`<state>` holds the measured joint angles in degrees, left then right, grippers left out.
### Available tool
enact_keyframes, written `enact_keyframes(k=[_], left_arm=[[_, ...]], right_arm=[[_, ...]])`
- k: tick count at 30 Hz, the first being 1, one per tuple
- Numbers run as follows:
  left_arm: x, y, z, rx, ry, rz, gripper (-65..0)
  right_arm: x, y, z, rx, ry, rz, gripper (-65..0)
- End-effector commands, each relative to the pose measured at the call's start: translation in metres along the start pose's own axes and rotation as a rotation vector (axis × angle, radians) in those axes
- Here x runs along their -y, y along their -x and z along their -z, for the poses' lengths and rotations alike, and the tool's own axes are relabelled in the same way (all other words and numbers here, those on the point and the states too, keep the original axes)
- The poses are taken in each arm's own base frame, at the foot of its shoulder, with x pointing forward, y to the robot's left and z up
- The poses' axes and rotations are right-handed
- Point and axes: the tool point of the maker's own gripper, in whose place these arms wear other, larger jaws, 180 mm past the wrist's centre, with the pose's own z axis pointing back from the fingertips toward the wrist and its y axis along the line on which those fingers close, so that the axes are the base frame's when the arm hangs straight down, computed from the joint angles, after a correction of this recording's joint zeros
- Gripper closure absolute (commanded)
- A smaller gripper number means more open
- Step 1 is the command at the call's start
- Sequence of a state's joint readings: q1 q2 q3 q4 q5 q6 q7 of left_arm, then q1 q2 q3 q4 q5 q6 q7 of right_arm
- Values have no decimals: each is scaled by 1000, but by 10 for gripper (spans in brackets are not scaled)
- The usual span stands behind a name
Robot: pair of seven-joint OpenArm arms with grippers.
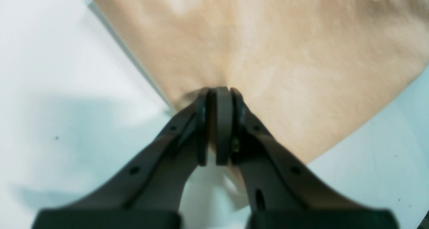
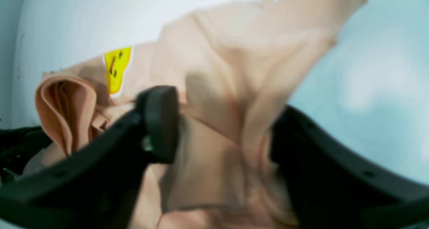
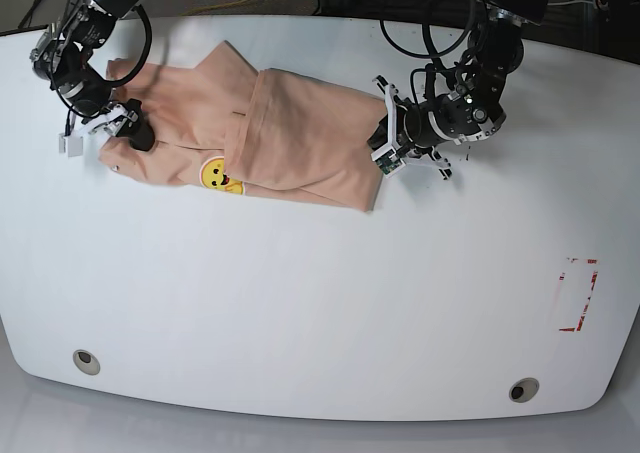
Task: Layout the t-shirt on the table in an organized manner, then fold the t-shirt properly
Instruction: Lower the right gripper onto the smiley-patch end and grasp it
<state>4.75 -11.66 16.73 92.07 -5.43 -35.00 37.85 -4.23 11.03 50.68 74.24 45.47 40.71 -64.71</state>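
1. The t-shirt (image 3: pixel 290 138) lies rumpled on the far half of the table (image 3: pixel 300 303), left of centre, stretched from left to right between the two arms. A broad flap of its cloth is folded over the middle, so the shirt is layered rather than spread flat.
2. The yellow face print (image 3: pixel 213 175) shows at the shirt's near edge, just left of the folded flap. In the right wrist view the same print (image 2: pixel 116 69) sits above a rolled fold of cloth.
3. No container appears in any view. The table shows two round grommet holes (image 3: pixel 86 361) near its near edge and a red rectangle mark (image 3: pixel 578 295) at the right.
4. The left gripper (image 1: pixel 219 98), on the right of the base view, is clamped on the right edge of the t-shirt (image 1: pixel 268 48). Its jaws are pressed together with the cloth pinched between them.
5. The right gripper (image 2: pixel 224 128), at the shirt's far left end, has its jaws apart, with bunched cloth of the t-shirt (image 2: pixel 234 71) lying between them. The cloth touches both jaws, but whether they grip it I cannot tell.
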Motion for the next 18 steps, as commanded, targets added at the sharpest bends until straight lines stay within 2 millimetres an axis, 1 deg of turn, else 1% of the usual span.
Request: enact_keyframes(k=[1, 3, 5, 7, 8, 11, 12, 16, 18], left_arm=[[-3, -6, -3, 16, -4, 10, -25], [-3, -6, -3, 16, -4, 10, -25], [-3, -6, -3, 16, -4, 10, -25], [-2, -6, -2, 17, -4, 9, -25], [-2, -6, -2, 17, -4, 9, -25], [-2, -6, -2, 16, -3, 8, -25], [-2, -6, -2, 16, -3, 8, -25], [-2, -5, -2, 15, -3, 8, -25], [-2, -5, -2, 15, -3, 8, -25]], right_arm=[[10, 21, -4, -104, 49, -4, -224], [10, 21, -4, -106, 50, -3, -141], [12, 24, -5, -111, 54, -2, -76], [11, 22, -7, -105, 58, -15, -24], [9, 18, -9, -98, 61, -29, -13], [3, 9, -14, -78, 70, -74, -11], [1, 10, -15, -79, 71, -82, -11], [-12, 1, -22, -68, 80, -147, -11], [-20, -7, -27, -63, 89, -192, -11]])
